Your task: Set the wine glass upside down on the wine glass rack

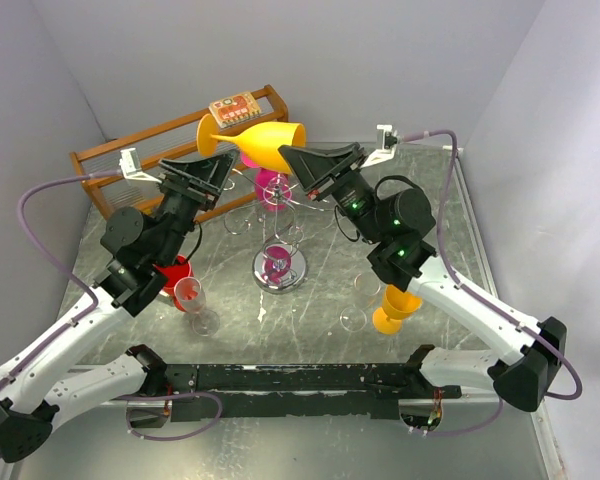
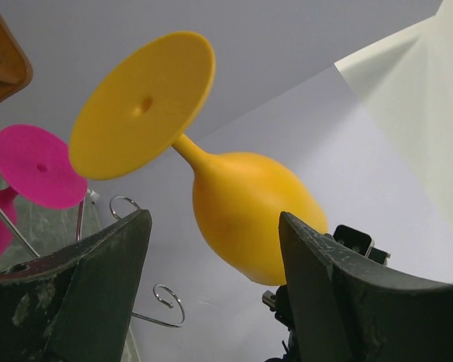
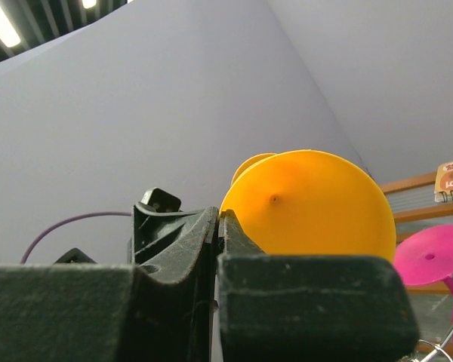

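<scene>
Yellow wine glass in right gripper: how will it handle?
Looks like opaque plastic, so the yellow wine glass is probably light, not fragile. The right gripper pinches only its rim, so it may pivot. Rounded bowl: likely rolls if laid down.

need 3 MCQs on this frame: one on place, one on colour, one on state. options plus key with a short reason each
1. Where is the yellow wine glass?
A. lying on the floor
B. held in the air, tilted onto its side
C. in a sink

2. What colour is the glass already hanging upside down on the wine glass rack?
A. blue
B. pink
C. green

3. How is the left gripper?
A. shut on the yellow glass's stem
B. shut on a spoon
C. open, holding nothing

Key:
1 B: the right gripper is clamped on the bowl's rim, and the glass is clear of the table.
2 B: the left wrist view shows the pink glass foot-up among the wire scrolls.
3 C: its fingers stand wide apart, with the yellow glass beyond them and untouched.
</scene>
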